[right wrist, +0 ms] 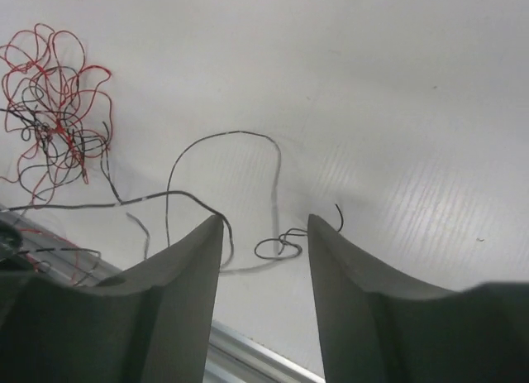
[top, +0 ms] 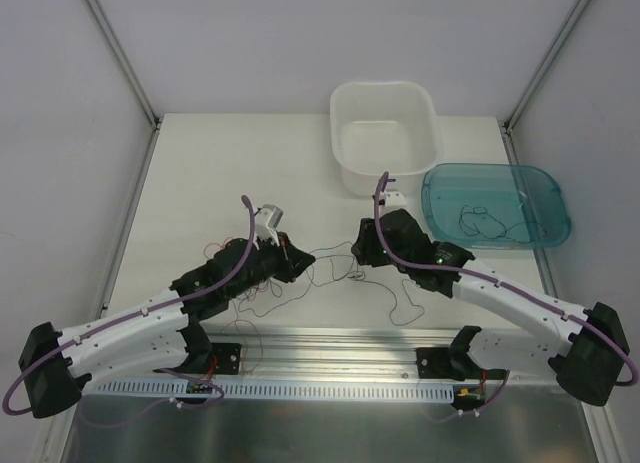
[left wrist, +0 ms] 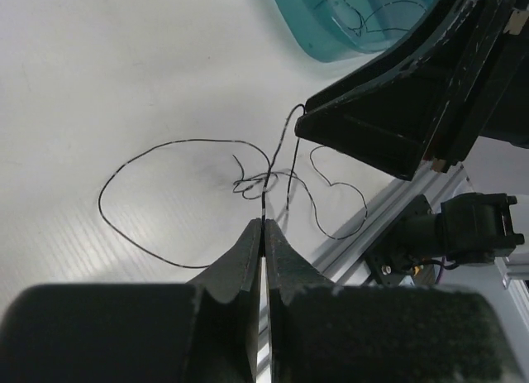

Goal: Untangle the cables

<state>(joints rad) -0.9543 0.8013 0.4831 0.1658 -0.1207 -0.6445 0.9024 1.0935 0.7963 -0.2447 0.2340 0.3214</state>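
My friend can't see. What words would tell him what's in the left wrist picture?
The left tool is pinched shut on a thin black wire that loops over the white table, with a small knot. The right tool reaches in from the right, a blue-green tray behind it.
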